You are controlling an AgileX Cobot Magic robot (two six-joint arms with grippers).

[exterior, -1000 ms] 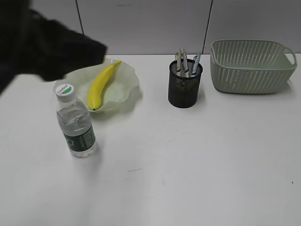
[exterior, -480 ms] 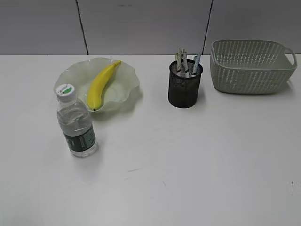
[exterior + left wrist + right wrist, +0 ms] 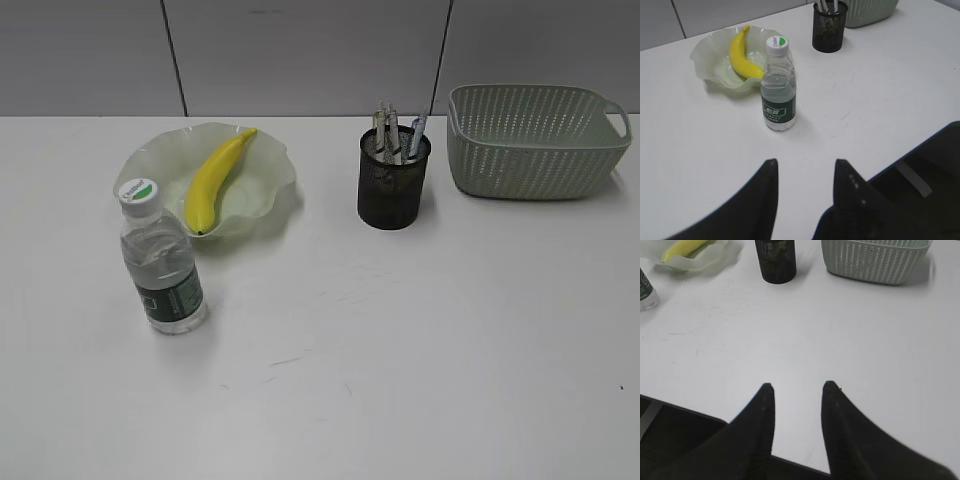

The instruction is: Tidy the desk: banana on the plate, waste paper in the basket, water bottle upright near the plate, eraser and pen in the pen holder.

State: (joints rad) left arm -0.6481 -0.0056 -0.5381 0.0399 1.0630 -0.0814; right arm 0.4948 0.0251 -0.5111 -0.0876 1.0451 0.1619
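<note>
While both grippers hang apart and empty, one desk [image 3: 420, 340] carries five items.
One banana [image 3: 213, 180] lies on one plate [image 3: 265, 205], far left; one water bottle [image 3: 160, 265] stands upright just near of it. One pen holder [image 3: 392, 188] with several pens sits far centre, one basket [image 3: 535, 140] far right. Left gripper [image 3: 802, 175] and right gripper [image 3: 796, 400]: jaws parted, touching nothing.

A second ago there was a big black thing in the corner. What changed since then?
The black arm above the plate pulled away out of view; nothing was grabbed or dropped. The banana, water bottle, pen holder and basket stayed put.
</note>
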